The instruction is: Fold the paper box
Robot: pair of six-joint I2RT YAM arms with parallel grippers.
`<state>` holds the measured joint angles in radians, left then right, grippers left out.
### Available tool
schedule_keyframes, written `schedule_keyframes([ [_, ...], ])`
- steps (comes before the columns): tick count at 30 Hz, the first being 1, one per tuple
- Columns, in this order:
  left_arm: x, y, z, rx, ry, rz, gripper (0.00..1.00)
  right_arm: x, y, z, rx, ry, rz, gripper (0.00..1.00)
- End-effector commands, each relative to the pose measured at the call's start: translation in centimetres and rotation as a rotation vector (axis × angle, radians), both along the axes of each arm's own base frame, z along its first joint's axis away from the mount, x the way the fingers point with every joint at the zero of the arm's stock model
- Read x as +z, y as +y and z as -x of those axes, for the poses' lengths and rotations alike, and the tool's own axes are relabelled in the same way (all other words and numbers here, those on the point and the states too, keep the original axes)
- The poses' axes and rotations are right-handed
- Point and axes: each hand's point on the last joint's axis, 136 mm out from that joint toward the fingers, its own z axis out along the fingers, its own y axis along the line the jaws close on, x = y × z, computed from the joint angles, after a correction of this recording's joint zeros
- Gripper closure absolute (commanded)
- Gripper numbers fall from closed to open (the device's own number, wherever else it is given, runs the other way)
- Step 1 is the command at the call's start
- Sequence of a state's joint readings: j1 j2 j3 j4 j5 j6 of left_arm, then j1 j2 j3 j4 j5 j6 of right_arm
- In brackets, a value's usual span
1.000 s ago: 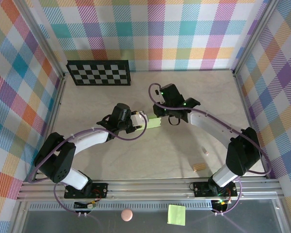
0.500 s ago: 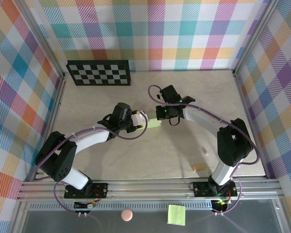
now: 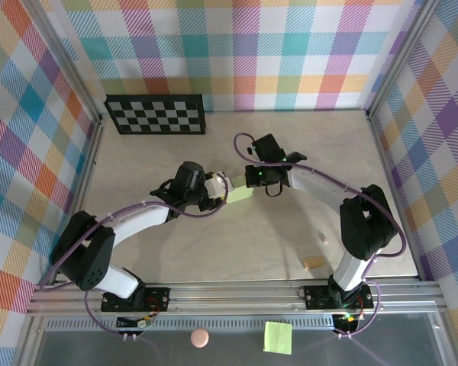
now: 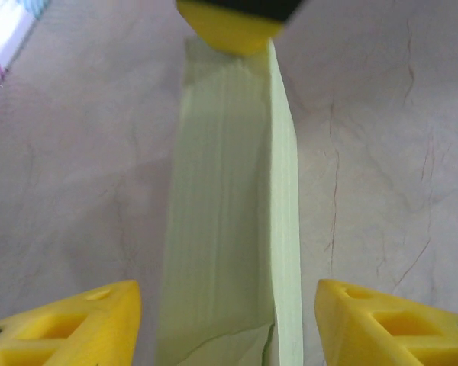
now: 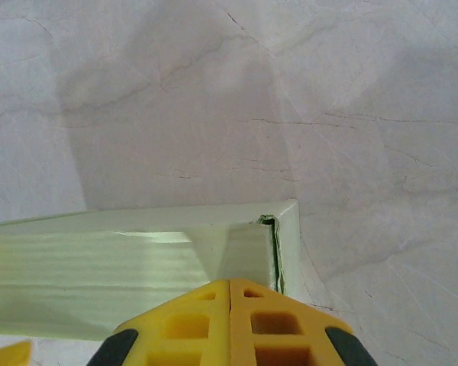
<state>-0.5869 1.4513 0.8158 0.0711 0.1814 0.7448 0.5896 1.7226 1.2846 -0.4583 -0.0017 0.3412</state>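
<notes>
Reaching in from the left of the top view, the left gripper (image 3: 215, 191) sits over the middle of the table (image 3: 290, 236). In its wrist view its yellow fingers (image 4: 69, 324) are spread wide on either side of the paper box (image 4: 229, 198). A thin gap shows on each side, so they grip nothing. The paper box (image 3: 238, 195) is held up off the table between both grippers, a long pale green strip with a wall folded up along one side. At its other end, the right gripper (image 3: 249, 181) has its fingers (image 5: 191, 320) pressed together against the paper box (image 5: 99, 267). I cannot tell whether any card is nipped between them.
</notes>
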Motion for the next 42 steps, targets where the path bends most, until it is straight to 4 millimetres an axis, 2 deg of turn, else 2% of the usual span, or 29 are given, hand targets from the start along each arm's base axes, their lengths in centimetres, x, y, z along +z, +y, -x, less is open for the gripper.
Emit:
schedule_keyframes([
  [1,4.0,-0.2,0.2,0.094,0.037,0.171,0.36,-4.0,-1.7,2.1,-0.019,0.133,0.083,0.95],
  [5,6.3,1.1,-0.3,0.262,0.125,0.295,0.33,-4.0,-1.6,2.2,-0.018,0.135,0.082,0.95],
  [8,7.1,1.5,0.1,0.328,0.22,0.371,0.34,-3.9,-1.6,2.1,-0.017,0.134,0.081,0.95],
  [10,7.2,2.5,-0.2,0.437,0.301,0.413,0.35,-3.9,-1.6,2.1,-0.017,0.135,0.082,0.96],
  [12,6.6,3.1,-0.2,0.502,0.415,0.433,0.43,-3.8,-1.6,2.1,-0.016,0.134,0.08,0.95],
  [17,5.2,1.8,0.9,0.453,0.603,0.456,0.68,-3.8,-1.5,2.2,-0.016,0.136,0.077,0.95],
  [23,3.9,0.8,1.5,0.41,0.704,0.463,0.83,-3.7,-1.6,2.2,-0.016,0.138,0.08,0.95],
  [28,1.8,1.1,2.6,0.424,0.8,0.411,0.89,-3.8,-1.7,2.2,-0.02,0.141,0.084,0.95],
  [37,-2.7,3.8,2.3,0.582,0.894,0.391,0.95,-4.1,-1.9,2.5,-0.025,0.152,0.09,0.96],
  [42,-4.4,4.2,2.3,0.613,0.968,0.394,0.98,-3.9,-1.9,2.5,-0.025,0.15,0.088,0.96],
])
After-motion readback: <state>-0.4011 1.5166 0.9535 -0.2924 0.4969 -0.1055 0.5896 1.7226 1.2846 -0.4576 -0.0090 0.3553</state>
